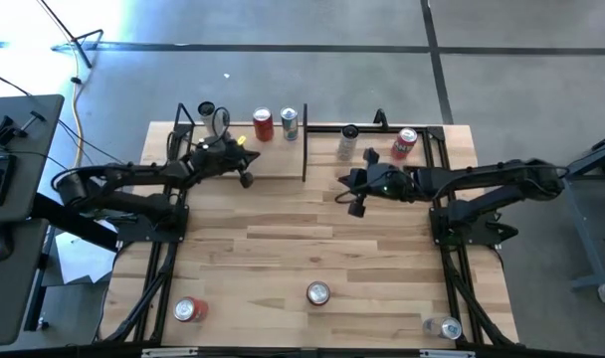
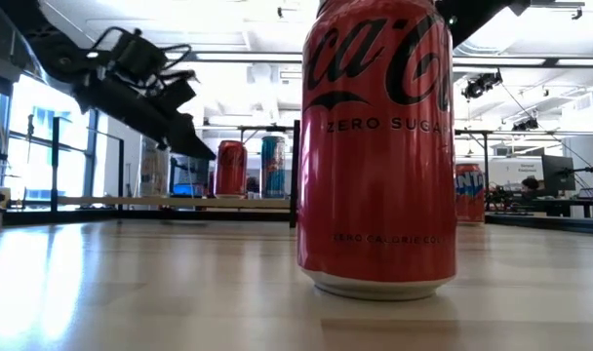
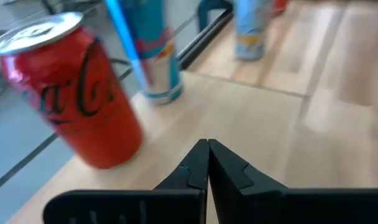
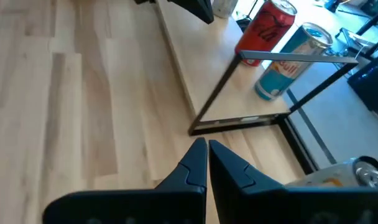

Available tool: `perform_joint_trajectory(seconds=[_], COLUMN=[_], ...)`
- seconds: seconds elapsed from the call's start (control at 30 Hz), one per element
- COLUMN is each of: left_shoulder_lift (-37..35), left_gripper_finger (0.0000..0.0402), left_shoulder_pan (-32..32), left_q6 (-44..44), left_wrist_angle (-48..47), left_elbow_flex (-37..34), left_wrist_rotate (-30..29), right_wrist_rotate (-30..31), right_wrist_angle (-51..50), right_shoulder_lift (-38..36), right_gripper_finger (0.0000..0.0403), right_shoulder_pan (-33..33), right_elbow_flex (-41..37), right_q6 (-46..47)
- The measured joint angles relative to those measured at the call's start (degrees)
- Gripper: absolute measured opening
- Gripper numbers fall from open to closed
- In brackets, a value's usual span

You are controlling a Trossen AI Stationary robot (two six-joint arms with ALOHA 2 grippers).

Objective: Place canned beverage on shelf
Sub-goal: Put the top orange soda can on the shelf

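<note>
Left gripper [image 1: 245, 179] has its fingers pressed together on nothing, hovering over the shelf [image 1: 273, 164], a small pale-wood board with thin black rod frames at the table's far edge. On the shelf stand a red cola can [image 1: 263, 125] and a blue-and-silver can [image 1: 290, 123], upright and just beside each other. Right gripper [image 1: 357, 207] is likewise closed and empty, reaching in just short of the shelf's end frame.

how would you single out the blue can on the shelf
Find the shelf, the pale board at the table's far left with black rod frames. Two cans stand together on it: a red can and the blue can, nearer the frame in the table's middle. It alone is blue and silver.
</note>
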Motion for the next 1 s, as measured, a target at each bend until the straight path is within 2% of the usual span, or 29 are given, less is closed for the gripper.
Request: perform_joint_trajectory(seconds=[0.17,0.23,0.33,0.47,0.53,0.63,0.73,0.87,1.0], left_shoulder_lift=[-5.6,-7.9,-10.8,-13.2,-13.8,-13.8,-13.7,-13.7,-13.7], left_gripper_finger=[0.0,0.0,0.0,0.0,0.0,0.0,0.0,0.0,0.0], left_shoulder_pan=[-1.1,-1.8,-2.9,-4.0,-4.2,-4.2,-4.2,-4.2,-4.2], left_q6=[-0.4,-0.3,0.8,2.5,2.6,3.4,4.1,5.0,5.1], left_wrist_angle=[-1.4,-2.2,-3.6,-4.0,-4.0,-4.1,-4.2,-5.0,-5.8], left_elbow_flex=[-1.3,-1.4,-1.4,-1.4,-1.4,-1.4,-1.4,-1.4,-1.4], left_wrist_rotate=[7.1,8.5,9.1,9.1,9.2,9.1,9.1,9.1,9.1], right_wrist_rotate=[4.0,5.9,12.1,21.8,24.3,22.5,15.8,7.1,-1.6], right_wrist_angle=[1.3,1.3,0.0,-14.2,-23.9,-32.7,-37.0,-38.9,-39.3], right_shoulder_lift=[0.1,0.2,0.2,-0.1,-0.2,-0.1,-0.1,-0.1,0.7], right_gripper_finger=[0.0009,0.0022,0.0054,0.0108,0.0136,0.0178,0.0221,0.027,0.0294], right_shoulder_pan=[4.3,5.6,6.7,4.8,2.4,-3.6,-12.3,-25.7,-38.1], right_elbow_flex=[0.0,0.0,0.0,2.7,4.3,6.5,8.3,10.6,12.1], right_q6=[3.4,2.4,3.6,14.0,20.0,26.1,27.9,25.6,22.2])
